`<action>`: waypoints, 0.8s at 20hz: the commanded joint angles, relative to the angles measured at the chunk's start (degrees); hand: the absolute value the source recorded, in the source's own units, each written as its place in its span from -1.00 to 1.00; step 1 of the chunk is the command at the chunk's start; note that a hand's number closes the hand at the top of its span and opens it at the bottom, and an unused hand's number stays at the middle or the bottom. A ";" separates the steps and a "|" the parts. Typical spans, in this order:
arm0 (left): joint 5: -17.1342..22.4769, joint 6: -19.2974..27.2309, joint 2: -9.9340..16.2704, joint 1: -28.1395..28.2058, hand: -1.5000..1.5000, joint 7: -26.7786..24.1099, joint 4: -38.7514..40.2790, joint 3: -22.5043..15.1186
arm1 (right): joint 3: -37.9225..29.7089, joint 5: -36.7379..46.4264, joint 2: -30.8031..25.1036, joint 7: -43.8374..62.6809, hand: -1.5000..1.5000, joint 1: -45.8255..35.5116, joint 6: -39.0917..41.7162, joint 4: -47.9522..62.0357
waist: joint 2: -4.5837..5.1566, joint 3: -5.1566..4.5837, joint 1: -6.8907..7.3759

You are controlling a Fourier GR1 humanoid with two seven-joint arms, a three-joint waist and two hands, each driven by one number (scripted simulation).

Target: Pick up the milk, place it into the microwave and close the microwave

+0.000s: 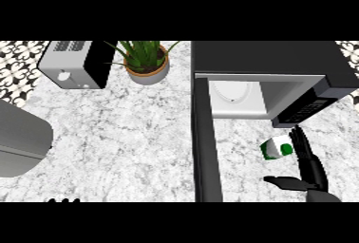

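Milk carton, white with green, sits tilted on the marble counter just near of the open microwave, right of its swung-out door. Right hand lies against the carton's right side, fingers straight, thumb spread out to the left, not closed on it. Left hand only fingertips at near-left edge, fingers' state cannot be told; toaster and potted plant far left

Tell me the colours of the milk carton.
The milk carton is white with green patches, seen best in the head view.
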 commanded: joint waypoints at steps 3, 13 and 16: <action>0.79 -0.56 1.10 2.65 -1.00 -3.88 -0.01 -0.22 | 0.92 0.36 1.02 -6.24 -1.00 -0.93 1.63 1.83 | -0.14 -0.05 -0.02; 3.09 -0.25 3.17 0.06 -1.00 1.72 -3.12 1.69 | -1.30 -1.44 2.67 -5.12 -1.00 -7.55 -2.14 7.37 | 0.08 0.02 0.20; 1.71 -0.67 2.46 2.33 -1.00 -2.84 0.14 0.25 | -2.40 -1.65 3.04 -5.02 1.00 -8.23 -7.44 7.36 | 0.06 0.01 0.45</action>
